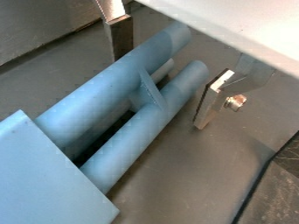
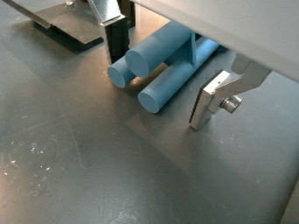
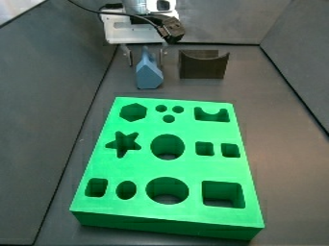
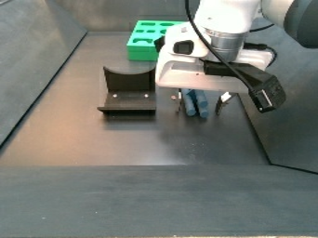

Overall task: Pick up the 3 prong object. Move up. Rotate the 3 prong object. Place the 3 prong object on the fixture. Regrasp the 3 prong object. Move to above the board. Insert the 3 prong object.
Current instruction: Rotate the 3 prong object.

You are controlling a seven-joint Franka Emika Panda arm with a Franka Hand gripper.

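A: Between the gripper's (image 2: 158,74) two fingers, low over the dark floor, lies the 3 prong object (image 2: 163,59). Blue-grey, round prongs visible in both wrist views.

B: Jaws closed on it?

A: Not at all. One finger (image 1: 118,39) sits right against a prong, the other finger (image 1: 214,94) stands just beside the piece with a thin gap showing. So the claw is spread a bit wider than the piece, straddling it, no clear clamp.

B: Piece on the floor?

A: Looks like it rests on the floor (image 2: 82,166); in a wrist view the solid block end (image 1: 47,171) fills the near corner, prongs run away between the fingers. In a side view the piece (image 3: 148,67) rests just under the gripper (image 3: 148,50).

B: Fixture?

A: Dark block with U notch, beside the claw, apart from it, nothing in it (image 3: 202,63). Also seen in a side view (image 4: 126,91), with the gripper (image 4: 203,100) just beside it and the blue piece (image 4: 198,104) peeking between the fingers.

B: Board?

A: Green board (image 3: 110,187), well apart from the claw, cut-outs all unfilled. Only a corner shows behind the arm in a side view (image 4: 143,37).
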